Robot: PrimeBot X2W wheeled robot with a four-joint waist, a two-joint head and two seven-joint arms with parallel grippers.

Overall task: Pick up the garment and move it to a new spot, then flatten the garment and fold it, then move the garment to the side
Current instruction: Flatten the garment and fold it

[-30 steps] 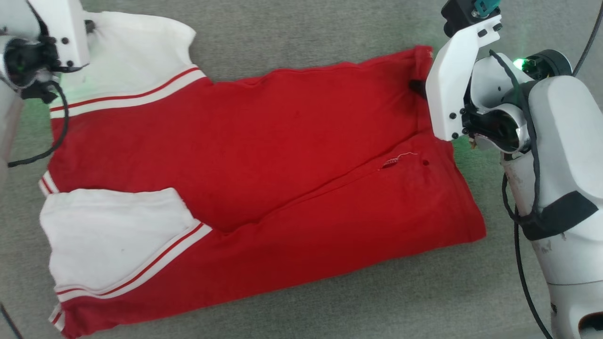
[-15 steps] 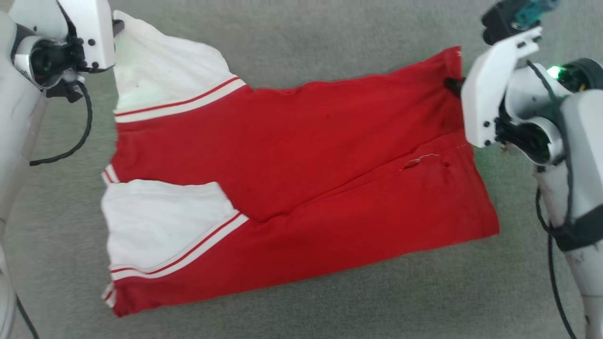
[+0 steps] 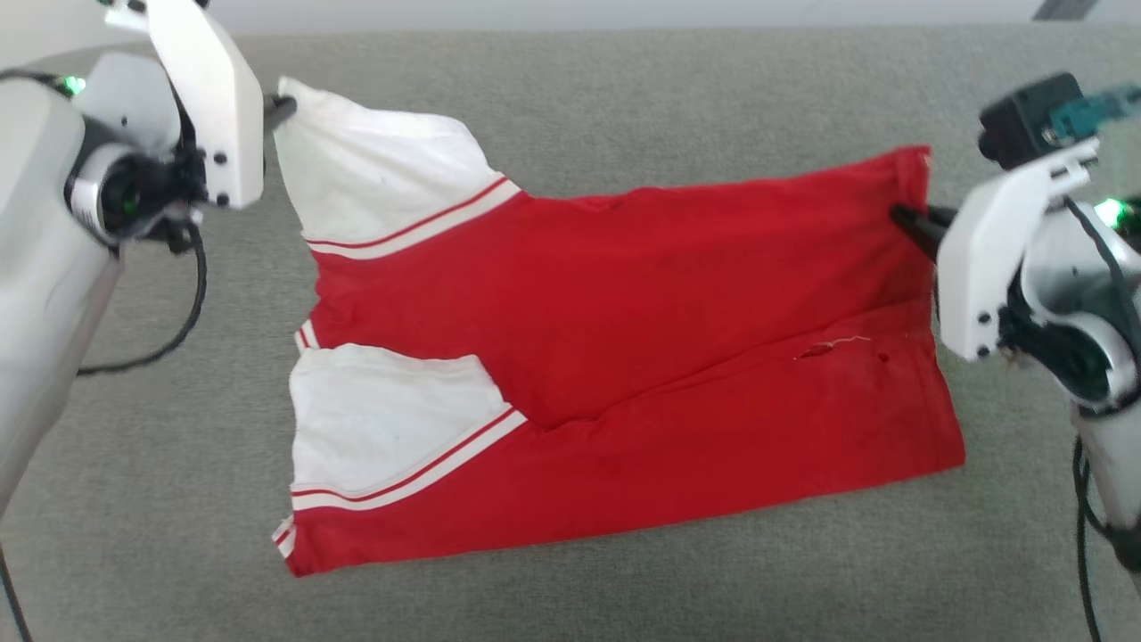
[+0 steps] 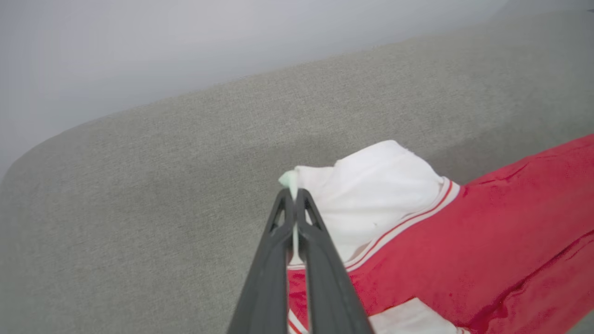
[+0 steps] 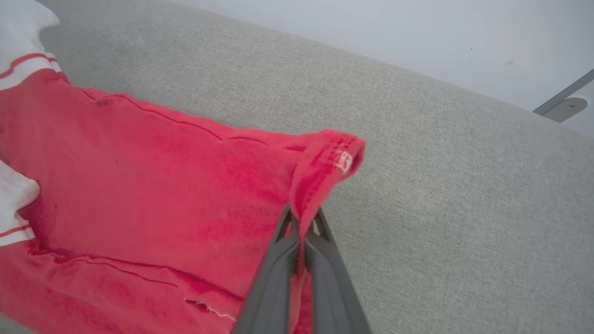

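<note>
The garment (image 3: 624, 357), a red jersey with white sleeves and striped trim, lies folded lengthwise on the grey surface, sleeves to the left and hem to the right. My left gripper (image 3: 281, 107) is shut on the far white sleeve's corner, which it holds raised; the left wrist view shows white cloth pinched at the tips of my left gripper (image 4: 293, 195). My right gripper (image 3: 900, 216) is shut on the hem's far red corner. In the right wrist view that corner curls over the tips of my right gripper (image 5: 304, 218). A small tear with a loose thread (image 3: 824, 346) shows near the hem.
The grey fabric surface (image 3: 624, 107) runs on all sides of the garment, with bare stretches in front and behind. Its far edge meets a pale wall (image 4: 185, 46). A metal bracket (image 5: 564, 104) shows beyond the far right edge. Black cables (image 3: 178, 312) hang from both arms.
The head camera has moved, so the whole picture has shifted. My right gripper has finished closing on the hem corner. Both held corners now stand a little higher off the surface.
</note>
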